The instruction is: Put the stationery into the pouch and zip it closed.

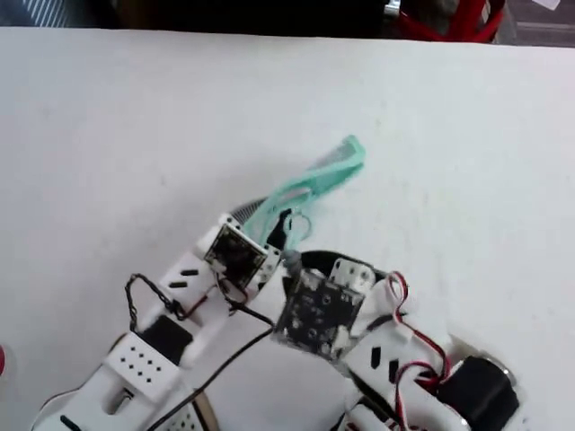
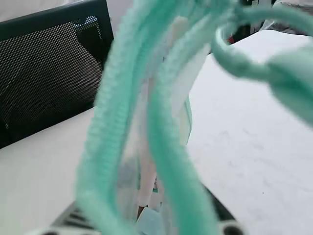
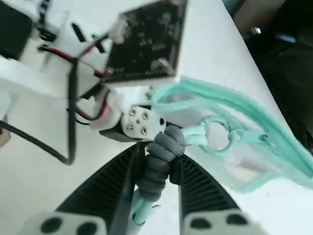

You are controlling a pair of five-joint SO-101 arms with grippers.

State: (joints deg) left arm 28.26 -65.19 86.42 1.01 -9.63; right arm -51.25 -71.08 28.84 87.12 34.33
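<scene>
The green pouch [image 1: 310, 184] is near the middle of the worktop [image 1: 449, 135], zip open. My left end effector [image 1: 277, 224] pinches its near end. My right end effector [image 3: 157, 161] pinches the grey zip pull [image 3: 161, 147]. Bare worktop all round, edges far off.

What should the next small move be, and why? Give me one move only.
Probably have the right gripper, shut on the grey zip pull, draw it along the pouch away from the left gripper, which clamps the pouch's end. The zipper edges gape apart with stationery inside, so closing seems to be what remains.
</scene>
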